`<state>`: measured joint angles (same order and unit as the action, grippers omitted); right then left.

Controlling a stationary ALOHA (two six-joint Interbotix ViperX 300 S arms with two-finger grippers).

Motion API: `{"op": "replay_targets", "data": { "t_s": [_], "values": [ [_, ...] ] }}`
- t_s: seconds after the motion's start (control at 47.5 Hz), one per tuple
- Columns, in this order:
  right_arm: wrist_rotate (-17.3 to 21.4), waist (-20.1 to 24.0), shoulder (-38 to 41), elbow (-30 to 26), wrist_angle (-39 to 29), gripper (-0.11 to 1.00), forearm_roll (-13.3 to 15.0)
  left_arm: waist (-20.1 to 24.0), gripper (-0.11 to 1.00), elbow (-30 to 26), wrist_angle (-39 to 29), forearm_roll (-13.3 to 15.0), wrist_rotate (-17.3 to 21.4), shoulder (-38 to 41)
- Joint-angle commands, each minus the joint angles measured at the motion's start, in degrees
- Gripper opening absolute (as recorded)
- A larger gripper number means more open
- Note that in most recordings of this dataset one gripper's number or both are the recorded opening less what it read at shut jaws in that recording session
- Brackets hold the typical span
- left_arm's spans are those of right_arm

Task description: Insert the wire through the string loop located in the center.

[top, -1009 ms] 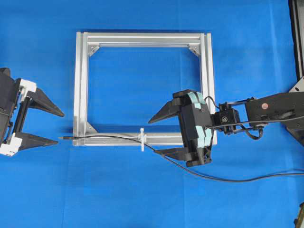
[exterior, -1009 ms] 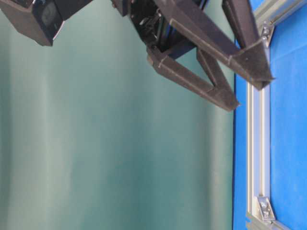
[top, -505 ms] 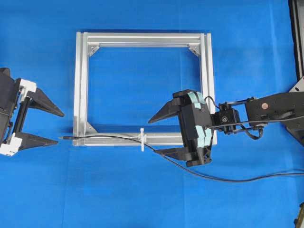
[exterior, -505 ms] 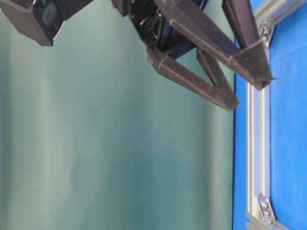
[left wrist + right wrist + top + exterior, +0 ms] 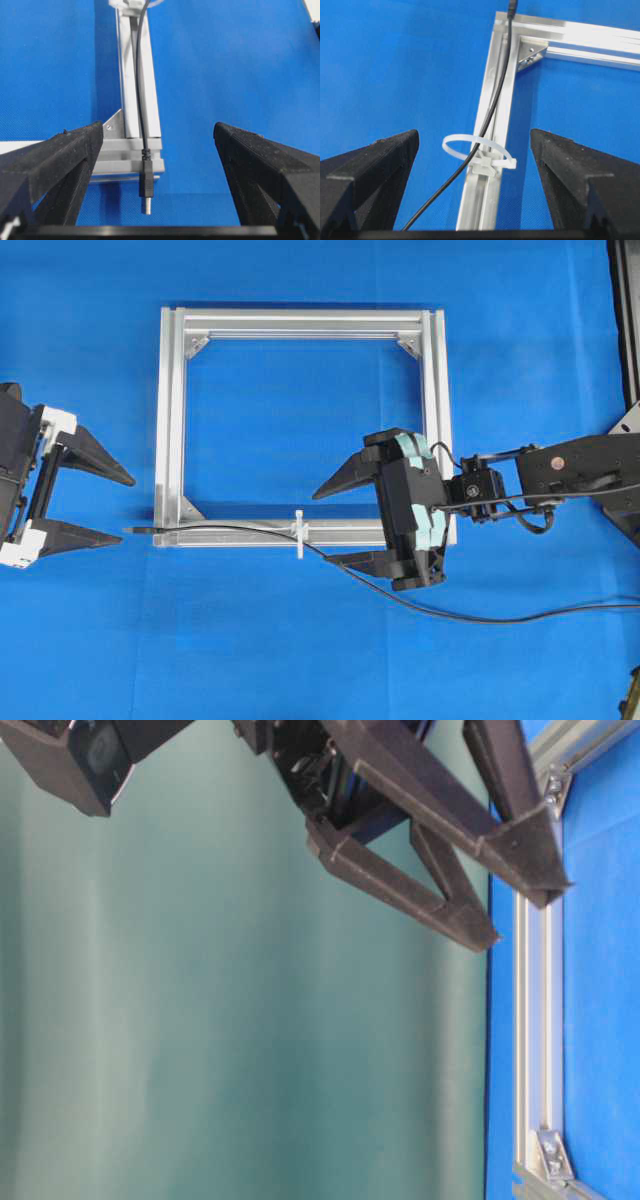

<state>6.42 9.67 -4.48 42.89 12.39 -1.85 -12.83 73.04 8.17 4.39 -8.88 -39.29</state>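
Thin, long black flexible wire already threaded through the small white plastic string loop fixed at the middle of the near bar of the square silver aluminium frame, lying along that bar on the blue cloth-covered table. Small dark cylindrical plug tip just past the frame's corner on the left side, resting on the cloth between the left gripper fingers without touching either. Both sets of black jaws spread wide and holding nothing; right gripper poised over the bar beside the loop, the wire trailing away beneath it toward the right edge. Judging by the look: light, limp and slack, likely to sag and curl if lifted far from its end, so hard to steer by the middle. Best hold probably on the stiffer plug body or the moulded collar just behind it, where a pinch would not slide. Loop thin and springy, apt to bend aside if the cable is dragged sharply, so gentle pulls only.
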Motion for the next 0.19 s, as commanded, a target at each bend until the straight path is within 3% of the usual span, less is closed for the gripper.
{"op": "replay_targets", "data": {
  "t_s": [0.0, 0.168],
  "values": [
    [-0.09, 0.0, -1.23, -0.53, 0.26, 0.8, 0.09, 0.26, 0.86, -1.23, 0.26, -0.18, 0.0, 0.0],
    [0.0, -0.09, -1.23, -0.53, 0.26, 0.8, 0.09, 0.26, 0.86, -1.23, 0.26, -0.18, 0.0, 0.09]
  ]
}}
